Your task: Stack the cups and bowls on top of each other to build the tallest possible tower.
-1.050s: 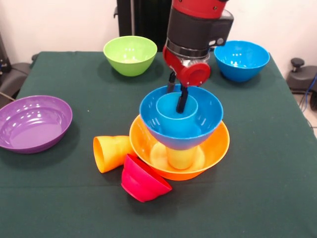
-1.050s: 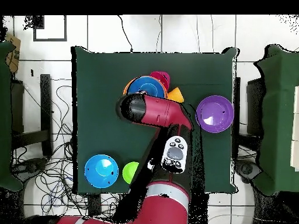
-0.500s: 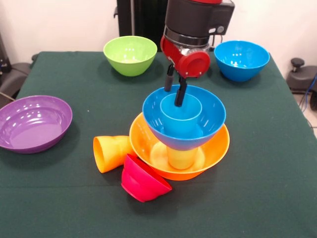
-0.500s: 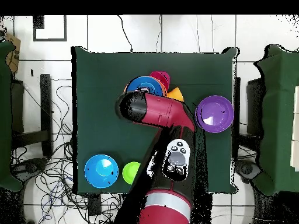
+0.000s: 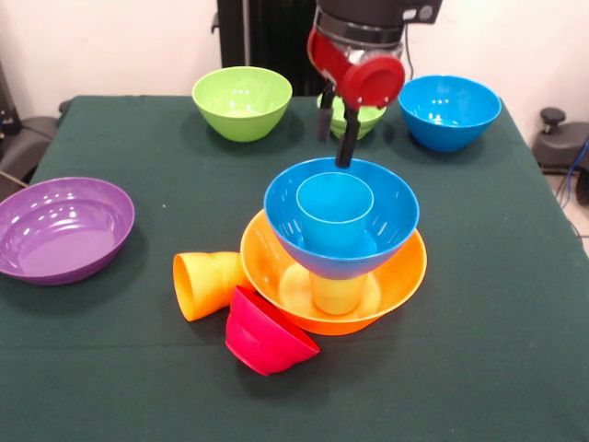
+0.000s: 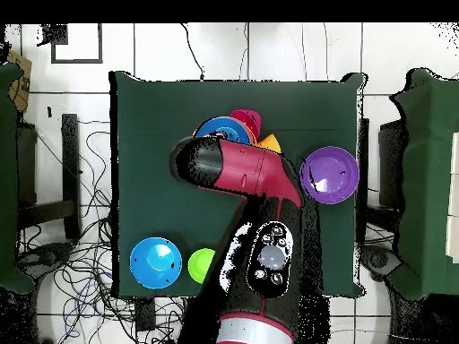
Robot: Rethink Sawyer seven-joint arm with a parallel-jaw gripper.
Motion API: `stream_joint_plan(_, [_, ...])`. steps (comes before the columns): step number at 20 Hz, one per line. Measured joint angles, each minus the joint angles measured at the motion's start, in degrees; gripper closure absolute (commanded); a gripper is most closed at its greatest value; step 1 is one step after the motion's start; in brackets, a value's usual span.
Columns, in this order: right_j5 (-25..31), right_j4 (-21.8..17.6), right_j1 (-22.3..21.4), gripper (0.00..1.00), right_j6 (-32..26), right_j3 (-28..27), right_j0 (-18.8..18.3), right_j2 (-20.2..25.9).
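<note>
A dark green cloth-covered table [image 5: 110, 368] fills the front view, backed by a pale wall [image 5: 110, 41] with a black upright [image 5: 267, 37] behind it. In the overhead view the table [image 6: 152, 179] stands on a white tiled floor [image 6: 269, 49] strewn with black cables [image 6: 81, 260].

From left to right in the front view: one wide shallow purple bowl [image 5: 61, 229] sits near the left edge. One orange cup [image 5: 207, 284] lies on its side, touching one small red bowl [image 5: 267, 333], which is tipped over at the tower's foot. One large green bowl [image 5: 242, 101] stands upright at the far side.

The tower [image 5: 336, 249] stands at centre: one big orange bowl [image 5: 405, 267] lowest, one yellow cup [image 5: 337, 293] inside it, one blue bowl [image 5: 386, 216] perched on that cup, and one blue cup [image 5: 334, 212] upright inside the blue bowl.

The gripper [image 5: 337, 129] hangs above the tower's far rim, its two dark fingers apart and holding nothing. One small green bowl [image 5: 366, 118] shows partly behind it. A second blue bowl [image 5: 450, 110] stands at far right.

Visible count: seven bowls, three cups.
</note>
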Motion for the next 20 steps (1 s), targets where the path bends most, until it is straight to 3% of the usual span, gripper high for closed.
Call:
stream_joint_plan(14, [12.7,0.0,-3.8,0.0,0.0,-2.3,-1.0,0.0])
stream_joint_plan(20, [14.0,0.0,-3.7,0.0,0.0,-4.1,-2.2,-0.1])
